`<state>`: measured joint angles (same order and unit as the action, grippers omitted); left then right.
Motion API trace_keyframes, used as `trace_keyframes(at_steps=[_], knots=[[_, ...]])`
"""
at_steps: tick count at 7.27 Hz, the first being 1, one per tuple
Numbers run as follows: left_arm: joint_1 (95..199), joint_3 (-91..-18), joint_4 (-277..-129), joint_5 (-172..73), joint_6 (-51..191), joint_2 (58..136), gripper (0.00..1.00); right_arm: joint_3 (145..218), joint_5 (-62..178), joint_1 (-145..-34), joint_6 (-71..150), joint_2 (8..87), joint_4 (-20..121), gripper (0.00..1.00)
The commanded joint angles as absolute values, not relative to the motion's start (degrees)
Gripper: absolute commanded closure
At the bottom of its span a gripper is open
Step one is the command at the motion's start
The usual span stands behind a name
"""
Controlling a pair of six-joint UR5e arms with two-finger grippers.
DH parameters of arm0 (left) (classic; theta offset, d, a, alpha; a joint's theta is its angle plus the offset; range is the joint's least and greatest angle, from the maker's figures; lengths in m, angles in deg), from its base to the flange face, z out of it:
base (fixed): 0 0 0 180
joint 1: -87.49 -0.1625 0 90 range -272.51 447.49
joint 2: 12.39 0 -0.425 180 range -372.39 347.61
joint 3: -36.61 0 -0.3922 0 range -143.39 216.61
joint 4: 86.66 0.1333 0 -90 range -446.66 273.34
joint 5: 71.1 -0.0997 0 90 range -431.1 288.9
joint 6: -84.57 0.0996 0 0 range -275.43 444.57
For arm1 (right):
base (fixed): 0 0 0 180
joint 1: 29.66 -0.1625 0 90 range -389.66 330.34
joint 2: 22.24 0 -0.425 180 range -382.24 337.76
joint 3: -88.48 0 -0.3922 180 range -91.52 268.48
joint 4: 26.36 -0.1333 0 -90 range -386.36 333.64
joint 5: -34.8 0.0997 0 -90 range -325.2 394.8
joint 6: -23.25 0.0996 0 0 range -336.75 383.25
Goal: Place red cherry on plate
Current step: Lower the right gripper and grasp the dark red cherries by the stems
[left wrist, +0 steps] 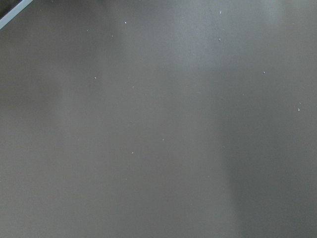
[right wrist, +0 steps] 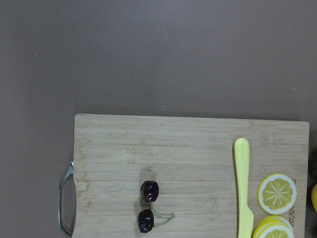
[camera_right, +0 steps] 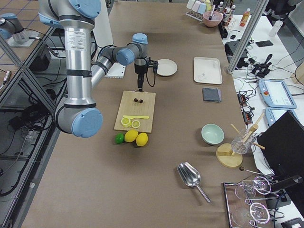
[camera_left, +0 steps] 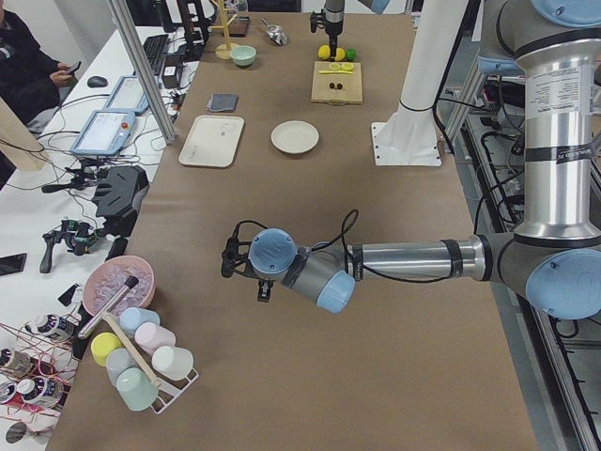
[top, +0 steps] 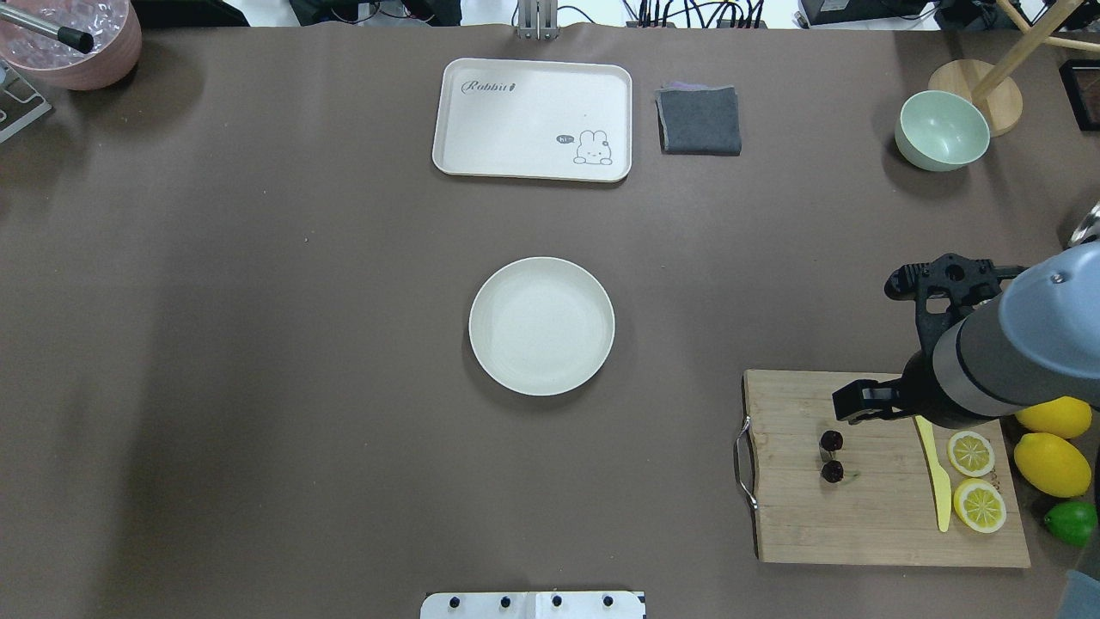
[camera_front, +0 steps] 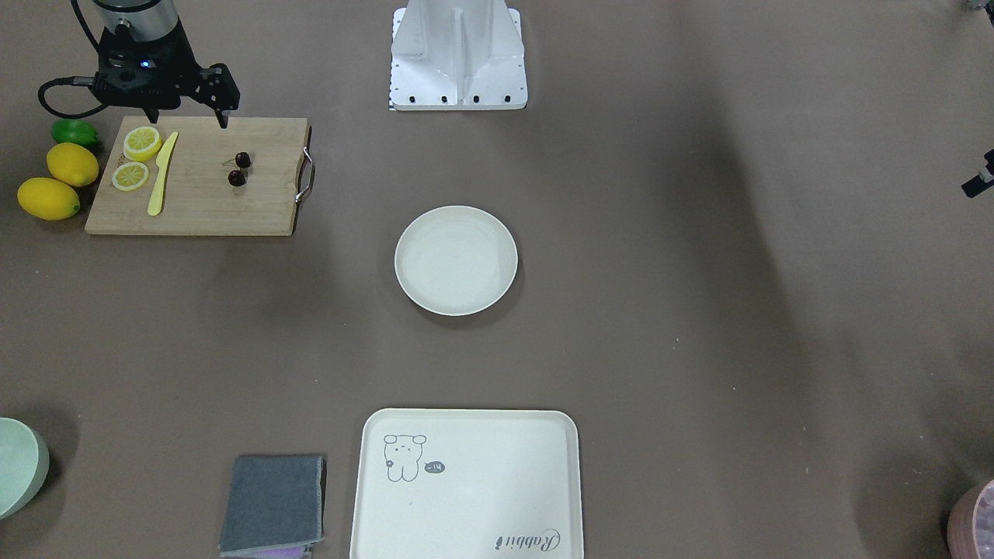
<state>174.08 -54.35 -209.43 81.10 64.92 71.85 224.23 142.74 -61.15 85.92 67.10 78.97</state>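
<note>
Right gripper [camera_front: 186,118] hangs over the cutting board [camera_front: 202,206], raised clear of the wood, jaws spread wide and holding nothing. Left gripper [camera_left: 246,274] shows only in the side view, low over the table [top: 258,344] at the robot's left end; it is spread wide, and its wrist camera records brown table surface alone. Cherry [camera_front: 239,169] lies on the board: two dark fruits close together, joined by thin pale stems, placed between the board's metal handle [camera_front: 307,175] and the yellow knife [camera_front: 161,175], apart from both. Two lemon slices [camera_front: 142,144] lie on the board on the far side of the knife from the cherry. Two whole lemons [camera_front: 72,164] and a lime [camera_front: 75,133] sit on the table just beside the board's end. Plate [camera_front: 456,260] stands at mid-table, well apart from the board and the cherry. Beyond it, on the operators' side, lie a cream tray [camera_front: 466,497], a folded grey cloth [camera_front: 272,505] and a pale green bowl [top: 942,129].
</note>
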Motion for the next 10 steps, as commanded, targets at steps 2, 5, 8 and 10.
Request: trace_keyframes(at_steps=[2,5,8,10], knots=[[174.50,-54.89,-209.36,81.12,64.88,72.07,0.02,220.26,138.25,-54.72,92.40,68.01,70.99,0.02],[174.94,-55.58,-209.27,80.95,64.44,71.81,0.02,214.62,136.40,-52.95,93.91,75.31,52.87,0.03],[175.64,-57.08,-209.27,80.95,64.35,70.14,0.02,211.62,134.29,-51.28,95.58,75.50,48.88,0.07],[175.64,-57.35,-209.27,80.68,64.35,69.70,0.02,210.83,132.01,-49.27,97.69,75.50,48.61,0.12]])
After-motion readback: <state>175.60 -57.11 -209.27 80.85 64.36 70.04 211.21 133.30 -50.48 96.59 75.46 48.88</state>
